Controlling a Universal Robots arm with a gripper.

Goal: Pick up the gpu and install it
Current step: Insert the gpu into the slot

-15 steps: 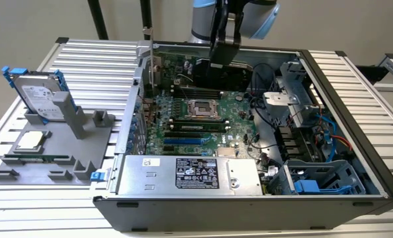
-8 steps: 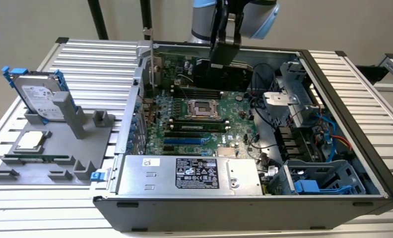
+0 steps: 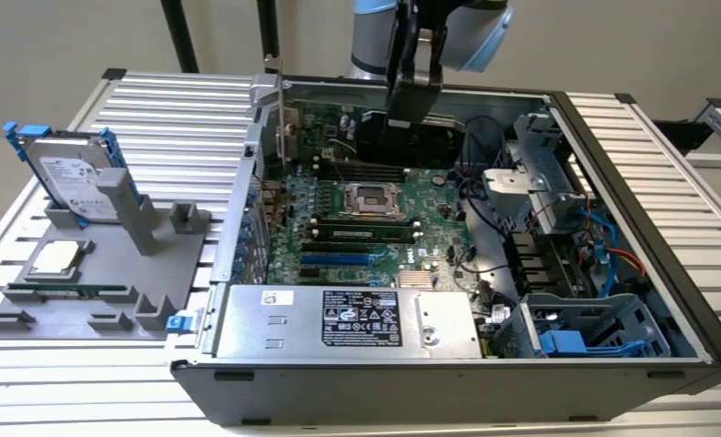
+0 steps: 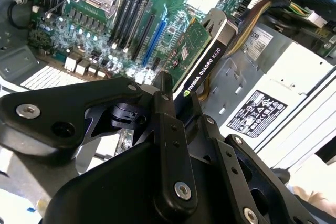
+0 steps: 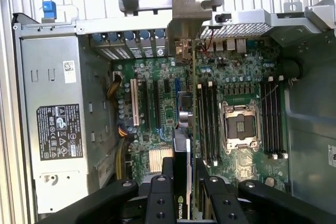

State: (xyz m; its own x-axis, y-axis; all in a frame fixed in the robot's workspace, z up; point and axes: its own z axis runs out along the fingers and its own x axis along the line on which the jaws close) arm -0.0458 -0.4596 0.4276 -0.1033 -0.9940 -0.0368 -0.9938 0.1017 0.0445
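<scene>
We grip the gpu (image 4: 197, 40) edge-on in the hand (image 4: 176, 95), pickup done; it hangs inside the open case (image 3: 433, 396) above the motherboard (image 5: 236, 77), and we judge it not yet seated in a slot.

An open computer case (image 3: 458, 401) shows its motherboard (image 3: 327, 198); a hard drive (image 3: 69, 177) stands in a grey holder (image 3: 124, 271).

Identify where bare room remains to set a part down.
Free: ribbed table at the exterior view's right of the case; also between hard drive and case. Crowded: inside the case, where the gripper holds the gpu.
</scene>
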